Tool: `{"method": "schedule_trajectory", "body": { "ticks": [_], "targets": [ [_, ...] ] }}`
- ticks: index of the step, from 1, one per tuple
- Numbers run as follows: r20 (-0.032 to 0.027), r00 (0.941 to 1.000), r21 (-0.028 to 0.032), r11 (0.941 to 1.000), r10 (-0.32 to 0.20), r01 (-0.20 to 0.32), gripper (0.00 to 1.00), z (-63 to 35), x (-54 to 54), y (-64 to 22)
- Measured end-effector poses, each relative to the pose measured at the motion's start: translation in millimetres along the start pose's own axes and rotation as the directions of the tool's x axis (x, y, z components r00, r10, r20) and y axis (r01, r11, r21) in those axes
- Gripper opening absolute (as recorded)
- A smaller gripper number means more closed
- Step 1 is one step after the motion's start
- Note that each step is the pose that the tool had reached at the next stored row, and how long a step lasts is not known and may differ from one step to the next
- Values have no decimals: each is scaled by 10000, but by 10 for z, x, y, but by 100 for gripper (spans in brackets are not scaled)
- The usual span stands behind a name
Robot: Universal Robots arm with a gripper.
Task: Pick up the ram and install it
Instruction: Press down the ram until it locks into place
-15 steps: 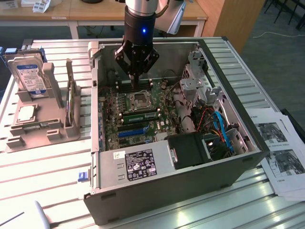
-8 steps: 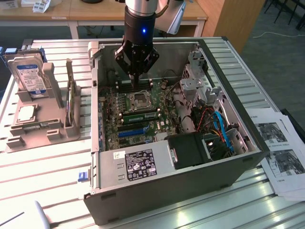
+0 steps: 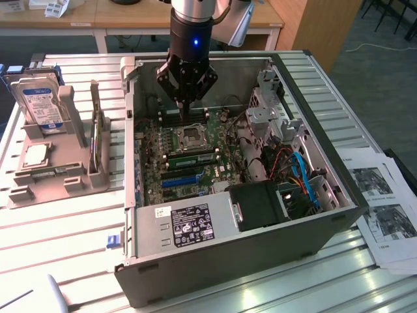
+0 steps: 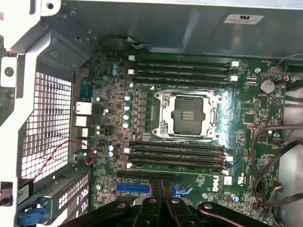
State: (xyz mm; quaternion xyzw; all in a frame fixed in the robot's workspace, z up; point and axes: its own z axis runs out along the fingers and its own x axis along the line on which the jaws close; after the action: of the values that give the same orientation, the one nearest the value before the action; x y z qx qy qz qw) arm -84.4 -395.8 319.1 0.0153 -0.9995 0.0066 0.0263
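Observation:
My gripper [image 3: 185, 109] hangs over the open PC case [image 3: 228, 251], above the far memory slots [image 4: 182, 68] of the motherboard [image 3: 195, 176]. Its fingers [image 4: 154, 210] are pressed together with nothing between them. A narrow green stick that looks like the ram [image 3: 189, 158] sits upright along the near memory slots [image 4: 175, 158], just in front of the CPU socket [image 4: 188, 115]. From the wrist view I cannot tell the ram apart from the slots. The gripper is well above the board and touches nothing.
A grey holder [image 3: 55, 173] to the exterior view's left of the case carries a hard drive [image 3: 42, 104] and a thin board on edge [image 3: 96, 140]. Inside the case are a blue expansion slot [image 4: 133, 187], cables [image 3: 296, 173] and a black box [image 3: 260, 205]. Printed sheets [image 3: 384, 208] lie on the exterior view's right.

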Motion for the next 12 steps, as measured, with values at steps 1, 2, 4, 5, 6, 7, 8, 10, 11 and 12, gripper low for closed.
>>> {"method": "schedule_trajectory", "body": {
  "ticks": [1, 2, 4, 5, 6, 7, 8, 10, 11, 12],
  "targets": [
    [-1, 10000, -3, 10000, 59, -59, 10, 0, 0, 0],
    [0, 10000, -3, 10000, 64, -64, 10, 0, -1, 0],
    [4, 10000, -4, 10000, 66, -66, 10, 0, -1, 0],
    [13, 10000, -5, 10000, 66, -66, 10, 0, -1, 0],
    [26, 10000, -5, 10000, 66, -66, 10, 0, -1, 0],
    [41, 10000, -7, 10000, 68, -68, 10, 0, 0, 0],
    [56, 10000, -9, 10000, 69, -69, 10, 0, 1, 0],
    [89, 9999, -14, 10000, 71, -71, 10, 1, 4, 0],
    [105, 9999, -15, 10000, 71, -71, 10, 1, 5, 0],
    [121, 9999, -16, 10000, 70, -70, 10, 2, 6, 0]
  ]
}}
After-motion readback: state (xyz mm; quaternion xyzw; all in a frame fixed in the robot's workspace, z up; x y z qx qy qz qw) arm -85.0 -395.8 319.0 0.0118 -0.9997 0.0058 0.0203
